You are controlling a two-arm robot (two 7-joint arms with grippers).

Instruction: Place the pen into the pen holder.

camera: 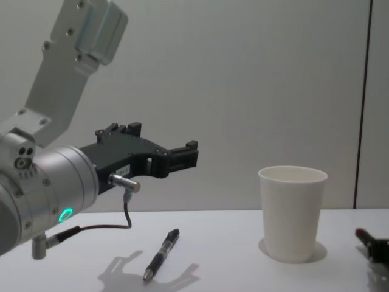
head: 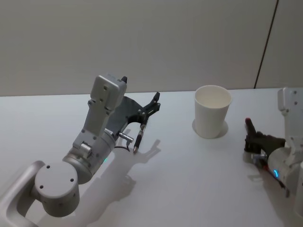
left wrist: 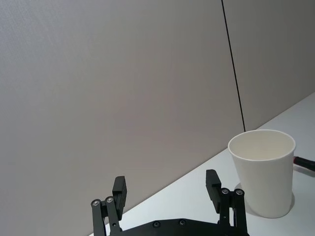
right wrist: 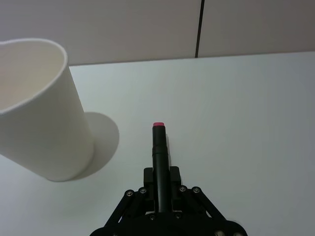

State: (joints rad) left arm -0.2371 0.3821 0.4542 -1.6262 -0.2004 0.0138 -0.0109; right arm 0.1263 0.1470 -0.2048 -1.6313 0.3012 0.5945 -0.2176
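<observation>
Right gripper (right wrist: 160,176) fingers pinch a red-tipped pen (right wrist: 159,145) low near the pen holder (head: 212,112). Advised: lift, stand it upright over the rim. Left gripper (left wrist: 166,181) hangs spread above a second pen (camera: 160,254) on the counter (head: 189,179).

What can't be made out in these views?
- Floor of the cup: hidden by its own wall, chest view.
- Red-tipped pen's rear end: buried in the right gripper shut on it, right wrist view.
- Right gripper's body: cut by chest view's right edge.
- Black pen's markings, on the table below the open left gripper: too small, chest view.
</observation>
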